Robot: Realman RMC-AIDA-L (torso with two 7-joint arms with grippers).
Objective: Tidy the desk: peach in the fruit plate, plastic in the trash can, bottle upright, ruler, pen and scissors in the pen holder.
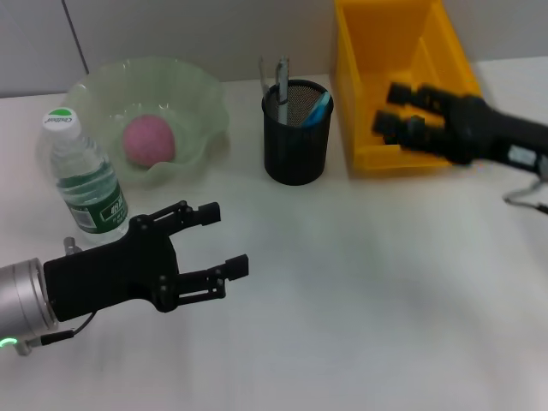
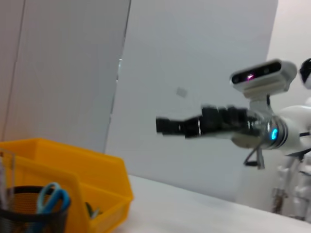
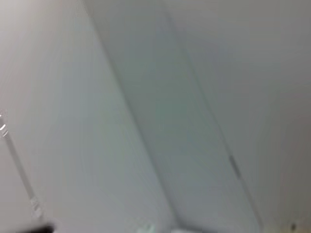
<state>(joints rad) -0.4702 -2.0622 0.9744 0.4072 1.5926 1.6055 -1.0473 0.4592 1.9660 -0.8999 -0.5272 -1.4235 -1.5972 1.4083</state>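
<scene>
A pink peach lies in the pale green fruit plate at the back left. In front of the plate a water bottle with a green label stands upright. The black mesh pen holder holds a grey pen and blue-handled scissors; a clear strip beside the pen may be the ruler. My left gripper hovers open and empty just right of the bottle. My right gripper is open over the front wall of the yellow trash can. A piece of plastic is in the can.
In the left wrist view the yellow trash can, the pen holder with the scissors and my right gripper appear in front of a grey wall. The right wrist view holds only wall.
</scene>
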